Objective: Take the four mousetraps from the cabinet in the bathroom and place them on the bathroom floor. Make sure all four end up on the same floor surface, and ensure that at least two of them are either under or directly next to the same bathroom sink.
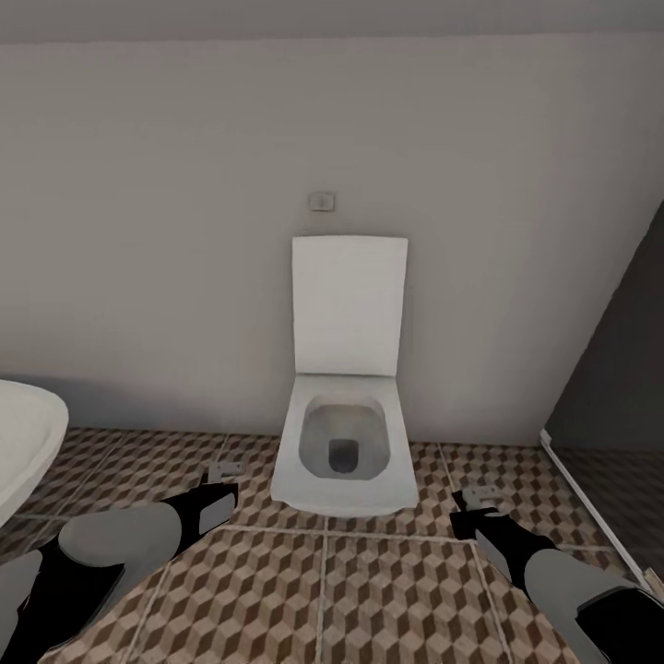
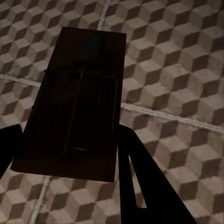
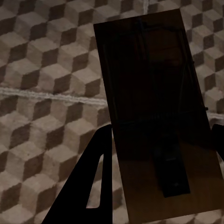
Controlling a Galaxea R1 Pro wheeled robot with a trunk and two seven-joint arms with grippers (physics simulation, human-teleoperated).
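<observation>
Mousetraps, flat dark-brown wooden boards: one (image 2: 74, 102) clamped in left gripper (image 2: 70, 154) jaws, other (image 3: 161, 116) in right gripper (image 3: 158, 172), above cube-patterned tile floor (image 1: 323, 590). Turn toward sink; lower flat before release.

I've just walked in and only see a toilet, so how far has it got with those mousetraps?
Partway, it seems. Each gripper holds a mousetrap: one in the left gripper, another in the right gripper, both above the cube-patterned bathroom floor. Neither trap has been set down yet. The robot faces the toilet. Whether any other traps are already placed cannot be told from here.
</observation>
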